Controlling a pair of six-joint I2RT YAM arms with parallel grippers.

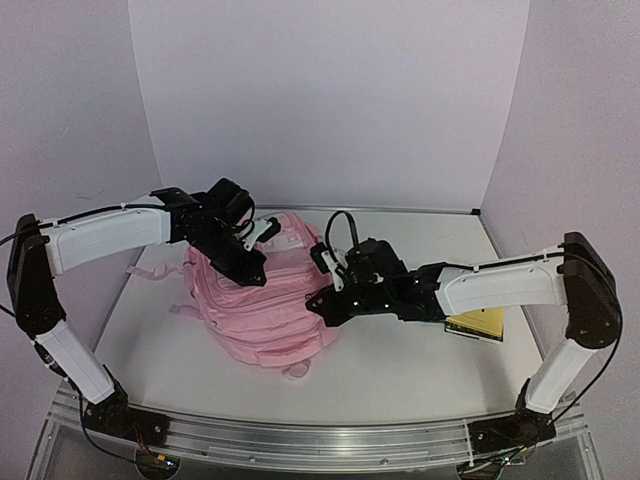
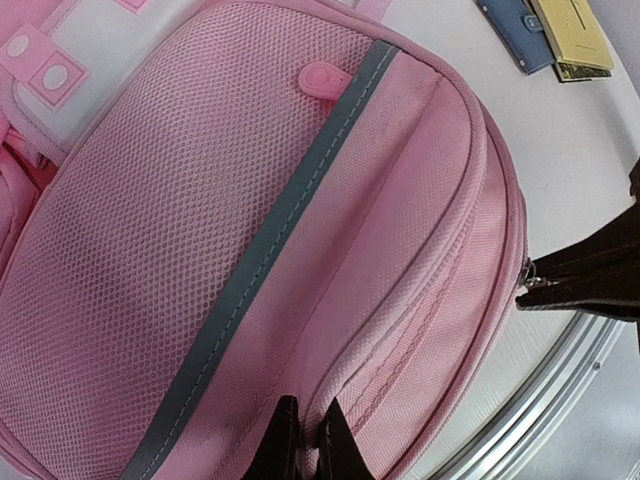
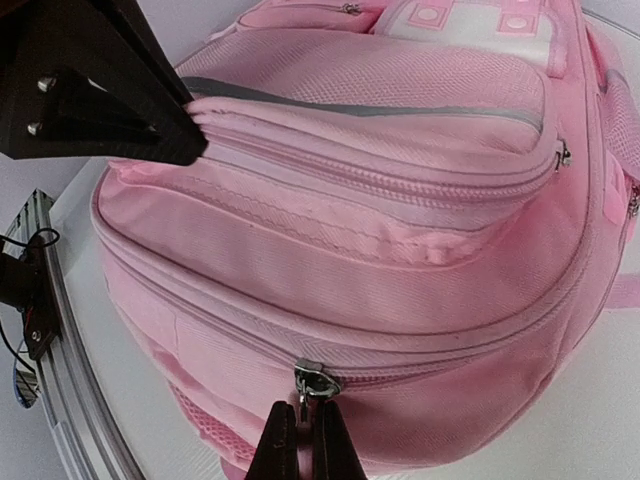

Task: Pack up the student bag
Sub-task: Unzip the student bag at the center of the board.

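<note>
The pink student bag (image 1: pixel 262 320) lies on the white table with its mesh front pocket (image 2: pixel 150 230) facing up. My left gripper (image 2: pixel 305 425) is shut on a fold of pink fabric at the front pocket's edge; the right wrist view has it at upper left (image 3: pixel 192 135). On the bag's near-right side, my right gripper (image 3: pixel 303 420) is shut on the metal zipper pull (image 3: pixel 318 382) of the main compartment. The left wrist view shows that same gripper (image 2: pixel 527 288) at the bag's rim. The main zip looks closed along its visible length.
A yellow booklet (image 1: pixel 478 325) lies on the table under the right forearm, and beside it is a blue flat item (image 2: pixel 508 28). An aluminium rail (image 1: pixel 300 435) runs along the near table edge. White walls enclose the back and sides.
</note>
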